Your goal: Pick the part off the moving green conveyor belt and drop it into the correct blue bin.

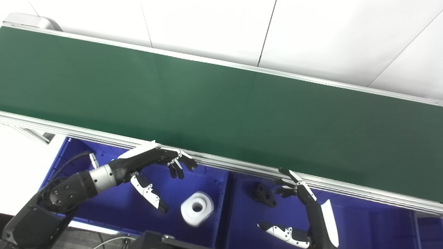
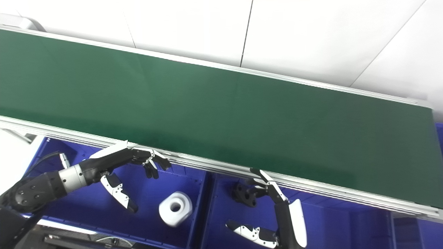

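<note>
The green conveyor belt [image 1: 221, 103] runs across the view with no part on it. Below its near rail, a white ring-shaped part [image 1: 197, 208] lies in the left blue bin [image 1: 114, 211], slightly blurred. A black part [image 1: 263, 194] lies in the right blue bin [image 1: 363, 221]. My left hand [image 1: 157, 169] hovers over the left bin, open, fingers curled downward and thumb spread, holding nothing. My right hand [image 1: 297, 204] stands over the right bin, open, fingers pointing up toward the rail, beside the black part.
A silver aluminium rail [image 1: 242, 167] borders the belt's near edge just above both hands. A divider wall [image 1: 226, 204] separates the two bins. White wall panels [image 1: 207, 27] lie beyond the belt. A white surface [image 1: 17, 162] sits at the far left.
</note>
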Robot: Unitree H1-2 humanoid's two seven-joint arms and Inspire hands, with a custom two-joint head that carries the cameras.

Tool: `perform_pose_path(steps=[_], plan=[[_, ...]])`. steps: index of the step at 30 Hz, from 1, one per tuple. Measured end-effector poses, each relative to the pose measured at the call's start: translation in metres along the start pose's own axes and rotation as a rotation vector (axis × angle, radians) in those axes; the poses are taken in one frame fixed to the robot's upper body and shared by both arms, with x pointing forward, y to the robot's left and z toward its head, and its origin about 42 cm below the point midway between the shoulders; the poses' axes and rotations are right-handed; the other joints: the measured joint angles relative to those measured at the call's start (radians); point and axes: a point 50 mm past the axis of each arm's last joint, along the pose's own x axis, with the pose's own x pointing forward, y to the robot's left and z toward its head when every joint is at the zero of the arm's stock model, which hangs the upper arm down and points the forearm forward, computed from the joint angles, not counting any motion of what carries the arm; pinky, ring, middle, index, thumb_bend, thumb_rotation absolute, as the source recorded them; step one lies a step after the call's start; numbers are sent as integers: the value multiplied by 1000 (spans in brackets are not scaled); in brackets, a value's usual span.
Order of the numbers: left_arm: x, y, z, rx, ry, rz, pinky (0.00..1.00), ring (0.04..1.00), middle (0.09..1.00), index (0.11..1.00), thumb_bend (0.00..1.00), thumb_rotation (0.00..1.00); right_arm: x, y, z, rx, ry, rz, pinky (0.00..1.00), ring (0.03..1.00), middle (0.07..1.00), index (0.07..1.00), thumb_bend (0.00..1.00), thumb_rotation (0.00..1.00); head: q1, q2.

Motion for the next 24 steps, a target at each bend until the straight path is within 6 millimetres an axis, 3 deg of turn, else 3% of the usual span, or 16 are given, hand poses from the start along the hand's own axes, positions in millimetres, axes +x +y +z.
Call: perform_pose_path(steps=[10, 16, 18, 20, 22, 24], plan=[[0, 10, 13, 40, -44, 79, 463, 516, 680, 658, 753, 10, 1, 1, 0, 4, -1, 1, 571, 609, 699, 831, 727, 350, -8, 2], [15, 6, 23, 49, -121, 162, 496, 566, 704, 645, 749, 0, 2, 1, 1, -1, -4, 0, 571, 615, 707, 833, 724, 356, -41, 25], [21, 4, 26, 44, -137, 160, 511, 609, 749, 664, 749, 0, 3, 2, 1, -8, -6, 6, 574, 616, 706, 832, 721, 358, -98, 47], [29, 2, 29, 50, -155, 152, 515, 616, 768, 678, 752, 0, 6, 4, 3, -16, -14, 12, 575, 615, 705, 831, 722, 349, -98, 48], [36, 1, 34, 40, -181, 144, 514, 616, 772, 698, 749, 0, 9, 4, 8, -25, -33, 11, 577, 614, 701, 830, 723, 338, -181, 81], [44, -2, 38, 18, -213, 130, 518, 614, 762, 701, 752, 0, 14, 4, 16, -39, -55, 13, 582, 615, 701, 833, 722, 319, -198, 89]])
